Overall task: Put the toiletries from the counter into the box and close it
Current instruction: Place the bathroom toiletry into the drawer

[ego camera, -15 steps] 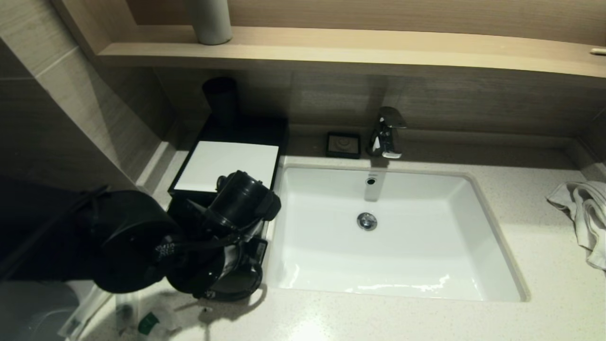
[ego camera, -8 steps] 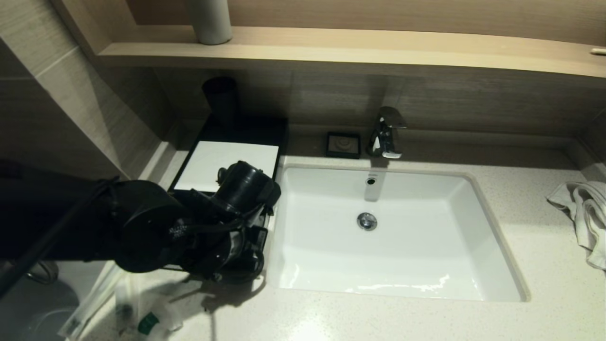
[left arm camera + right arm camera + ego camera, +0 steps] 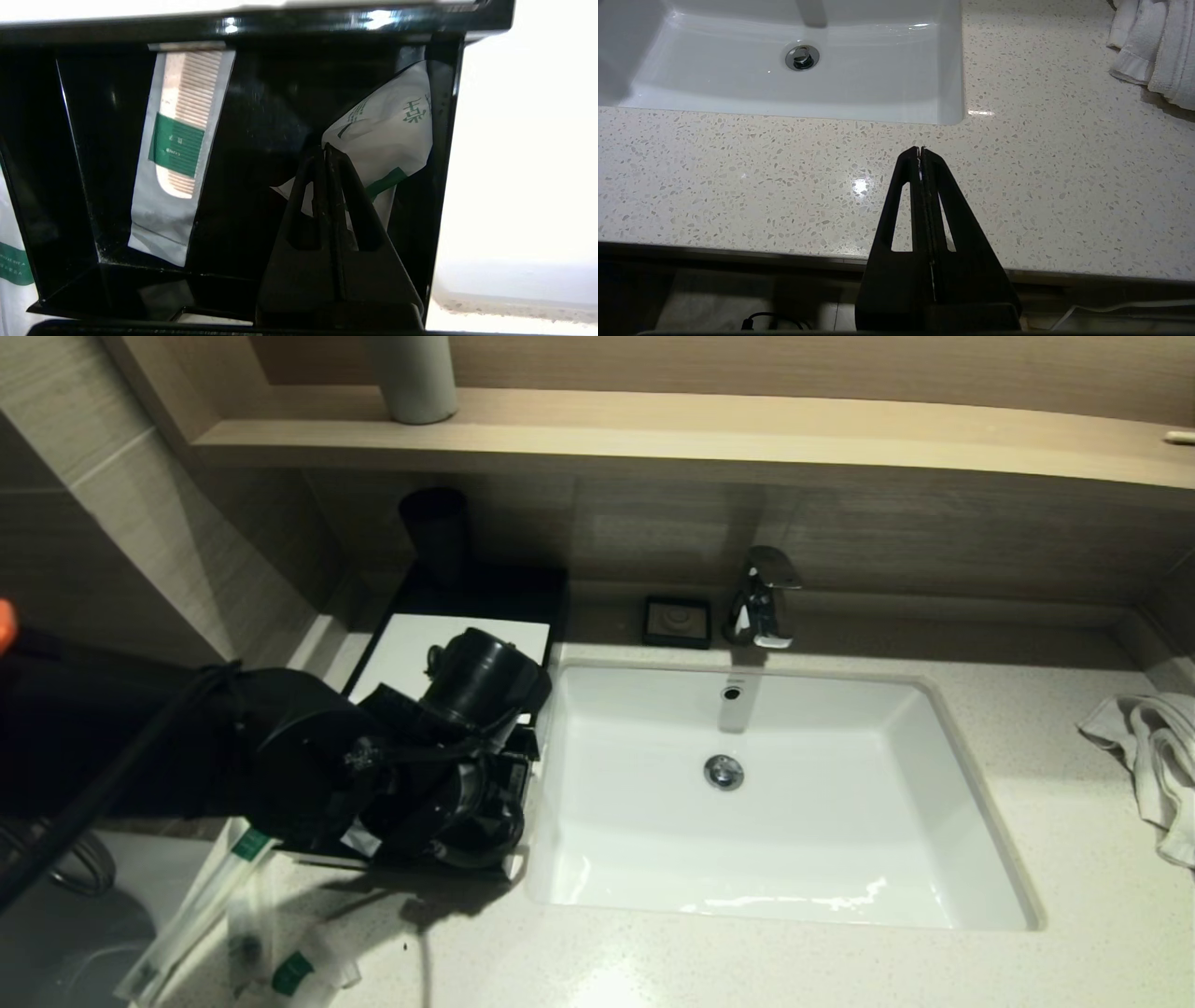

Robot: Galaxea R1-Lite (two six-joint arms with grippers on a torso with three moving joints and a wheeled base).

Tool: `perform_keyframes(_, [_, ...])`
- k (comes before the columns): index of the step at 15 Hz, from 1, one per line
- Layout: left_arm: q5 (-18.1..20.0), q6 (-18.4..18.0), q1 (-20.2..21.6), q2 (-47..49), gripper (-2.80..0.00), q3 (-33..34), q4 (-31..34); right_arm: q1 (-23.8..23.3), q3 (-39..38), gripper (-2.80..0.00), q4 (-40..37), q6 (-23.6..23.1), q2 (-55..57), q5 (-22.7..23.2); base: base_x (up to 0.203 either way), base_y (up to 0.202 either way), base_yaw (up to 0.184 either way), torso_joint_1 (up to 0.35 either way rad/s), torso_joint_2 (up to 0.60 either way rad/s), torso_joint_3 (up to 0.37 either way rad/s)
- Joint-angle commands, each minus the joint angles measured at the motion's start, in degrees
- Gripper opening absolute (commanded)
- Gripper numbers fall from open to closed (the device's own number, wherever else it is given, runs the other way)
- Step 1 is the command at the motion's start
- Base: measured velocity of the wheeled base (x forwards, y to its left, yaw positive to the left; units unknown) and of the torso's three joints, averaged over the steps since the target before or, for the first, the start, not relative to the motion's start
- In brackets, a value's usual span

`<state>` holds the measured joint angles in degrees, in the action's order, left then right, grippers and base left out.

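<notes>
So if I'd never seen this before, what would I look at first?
Probably the big black left arm ending in the left gripper, its fingers shut, poking into the open drawer of the box beside the sink. Inside the drawer are a comb sachet and a white pouch held by the gripper. More sachets wait on the counter in front of the box.

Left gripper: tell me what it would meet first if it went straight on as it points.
Probably the floor of the black box's open drawer, or a sachet lying on it; the shut left gripper points there, holding the crumpled white sachet with green print, though depth is unclear.
</notes>
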<state>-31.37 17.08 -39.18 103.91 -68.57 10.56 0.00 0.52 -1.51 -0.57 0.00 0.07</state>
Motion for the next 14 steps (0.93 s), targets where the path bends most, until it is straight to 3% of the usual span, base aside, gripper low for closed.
perform_keyframes(1, [-0.3,0.3,0.3,0.4,-2.80,-0.8,0.0,0.0,0.0,-2.80,0.0,0.0,0.0,0.0,0.000,0.000,0.000,0.000,0.00,0.000])
perform_keyframes(7, [-0.3,0.4,0.7,-0.5,-2.80,-0.8,0.2,0.0,0.0,-2.80,-0.1,0.0,0.0,0.0,0.000,0.000,0.000,0.000,0.00,0.000])
perform_keyframes(14, [-0.3,0.6,0.8,-9.0,-2.80,0.2,2.9,0.0,0.0,-2.80,0.0,0.0,0.0,0.0,0.000,0.000,0.000,0.000,0.00,0.000])
